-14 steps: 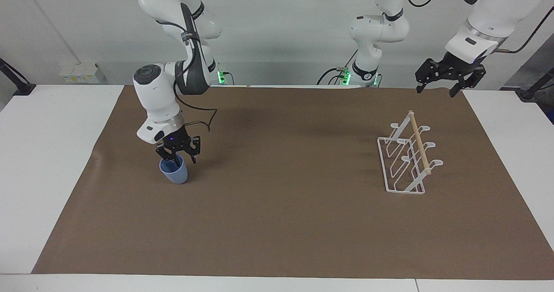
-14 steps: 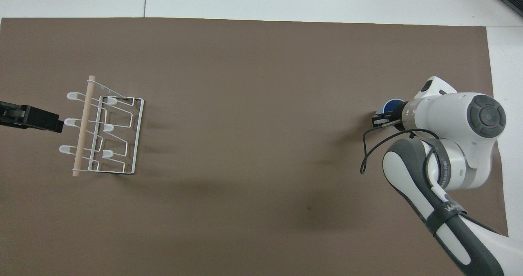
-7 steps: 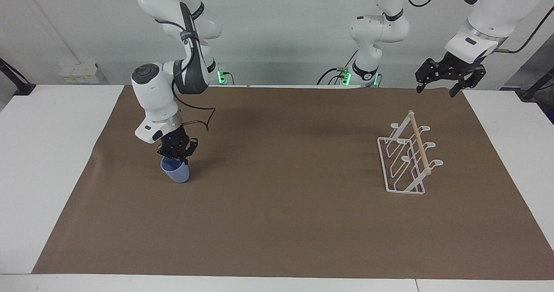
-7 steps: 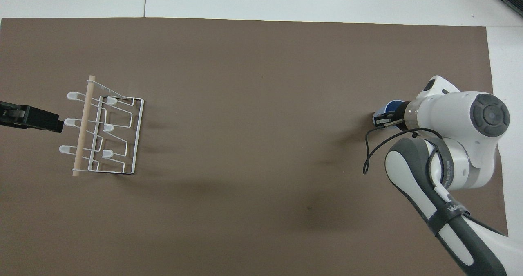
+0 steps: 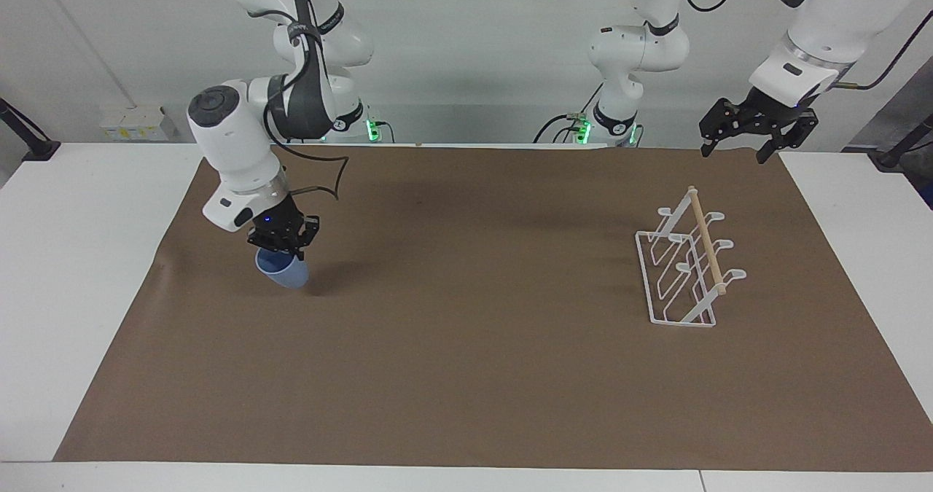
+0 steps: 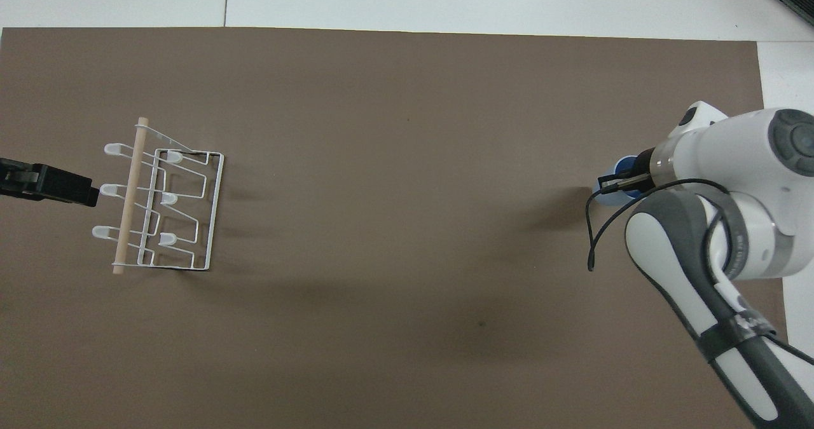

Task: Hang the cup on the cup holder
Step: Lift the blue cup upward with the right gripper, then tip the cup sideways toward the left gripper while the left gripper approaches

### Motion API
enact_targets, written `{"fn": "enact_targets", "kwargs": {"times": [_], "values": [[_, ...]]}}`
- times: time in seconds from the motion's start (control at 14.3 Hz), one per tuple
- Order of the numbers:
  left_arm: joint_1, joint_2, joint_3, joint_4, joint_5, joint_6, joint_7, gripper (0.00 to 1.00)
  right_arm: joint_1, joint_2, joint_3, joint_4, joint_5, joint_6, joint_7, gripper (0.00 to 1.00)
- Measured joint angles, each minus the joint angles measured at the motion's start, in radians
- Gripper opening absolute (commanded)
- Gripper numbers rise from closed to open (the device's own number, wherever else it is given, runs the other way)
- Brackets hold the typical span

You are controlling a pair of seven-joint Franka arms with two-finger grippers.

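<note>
The light-blue cup (image 5: pixel 283 272) hangs tilted from my right gripper (image 5: pixel 279 247), which is shut on its rim and holds it just above the brown mat at the right arm's end of the table. In the overhead view the right arm hides most of the cup (image 6: pixel 614 196), and the gripper (image 6: pixel 618 183) shows only in part. The white wire cup holder (image 5: pixel 688 270) with its wooden dowel stands on the mat at the left arm's end; it also shows in the overhead view (image 6: pixel 163 204). My left gripper (image 5: pixel 758 133) (image 6: pixel 62 187) waits open in the air beside the holder.
A brown mat (image 5: pixel 466 361) covers most of the white table (image 5: pixel 65 259). Nothing stands on the mat between the cup and the holder.
My right gripper closed on the cup's rim and lifted it off the mat. The left arm has not moved.
</note>
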Motion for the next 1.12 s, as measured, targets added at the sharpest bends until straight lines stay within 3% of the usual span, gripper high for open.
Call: {"fn": "enact_targets", "kwargs": {"times": [0.21,0.49,0.77,1.12], "values": [[0.000,0.000,0.001,0.000,0.000,0.000,0.000,1.00,-0.003,-0.015,0.000,0.071,0.000,-0.103,0.000,0.00],[0.000,-0.003,0.001,0.000,0.000,0.000,0.000,1.00,0.004,-0.051,0.008,0.092,0.042,-0.178,0.004,0.00],[0.000,-0.003,0.000,0.000,0.000,0.000,0.000,1.00,0.007,-0.064,0.016,0.093,0.353,-0.183,0.106,0.00],[-0.002,-0.004,-0.005,0.000,-0.006,0.000,0.002,1.00,0.101,-0.064,0.025,0.099,0.701,-0.134,0.598,0.00]]}}
